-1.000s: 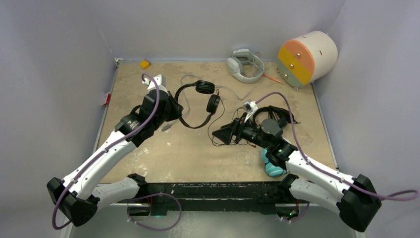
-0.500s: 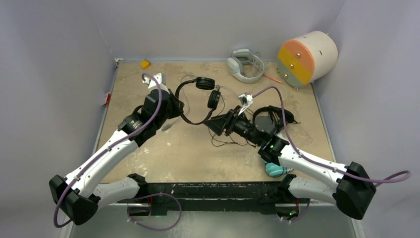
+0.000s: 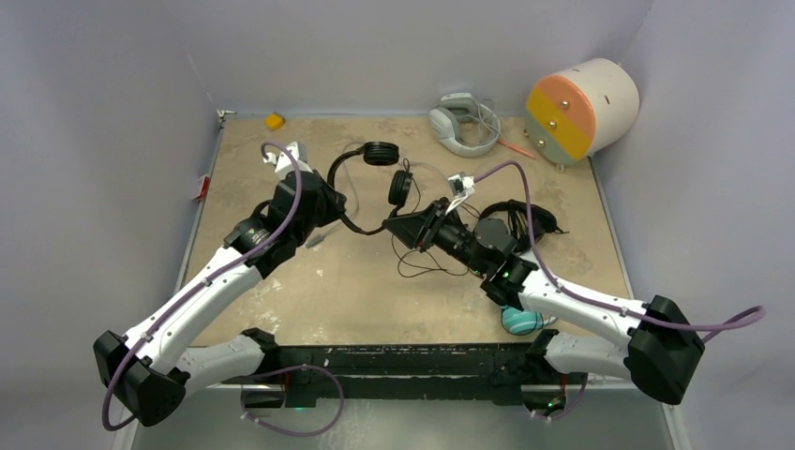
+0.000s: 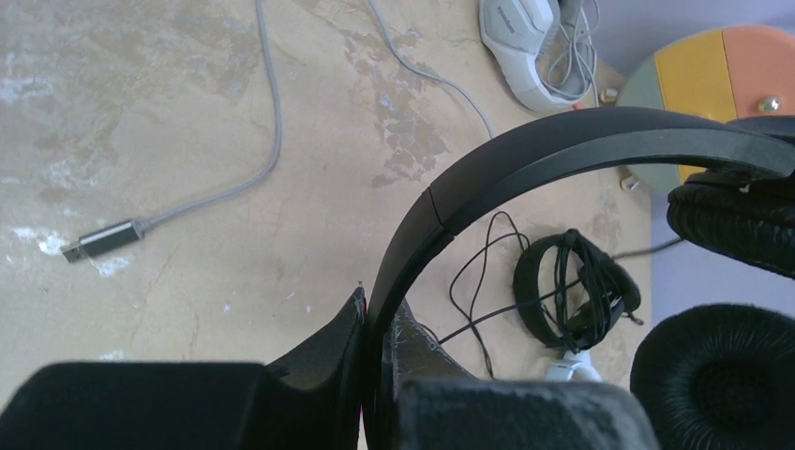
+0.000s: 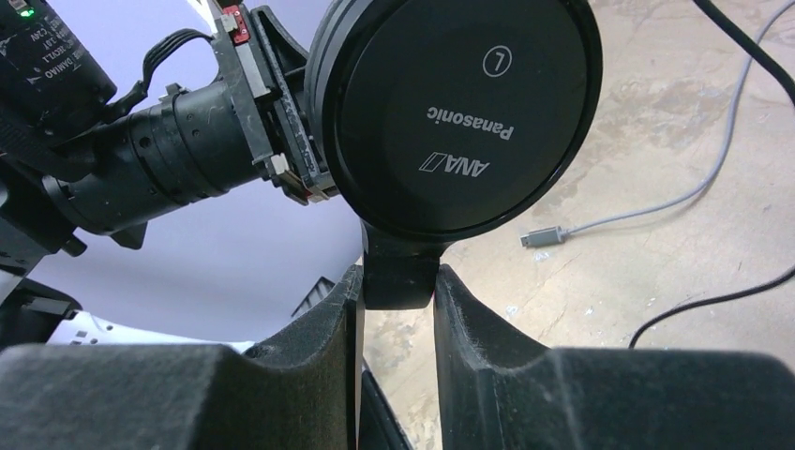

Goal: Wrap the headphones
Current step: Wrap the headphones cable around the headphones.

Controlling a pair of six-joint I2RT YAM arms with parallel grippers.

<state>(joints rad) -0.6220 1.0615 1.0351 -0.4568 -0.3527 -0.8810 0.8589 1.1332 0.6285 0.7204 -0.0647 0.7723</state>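
Observation:
A slim black pair of headphones point(image 3: 345, 174) hangs above the middle of the table between both arms. My left gripper point(image 3: 337, 214) is shut on its band point(image 4: 525, 159), which runs between the fingers point(image 4: 380, 323). My right gripper point(image 5: 398, 286) has closed on the stem under the left ear cup point(image 5: 459, 112), with a finger against each side. Their thin cord point(image 3: 422, 267) trails loose on the table. A second black pair point(image 4: 572, 291) lies with its cord wound round it, right of centre. A teal ear cup point(image 3: 518, 322) shows under my right arm.
A white headset point(image 3: 459, 122) and an orange-and-yellow faced cylinder point(image 3: 581, 111) stand at the back right. A grey USB cable point(image 4: 103, 239) lies on the table under the left wrist. A small yellow object point(image 3: 274, 120) sits in the back left corner.
My right gripper swung left and away from me to the headphones and closed on the ear cup's stem. The left gripper kept the band, and the headphones shifted slightly toward the back.

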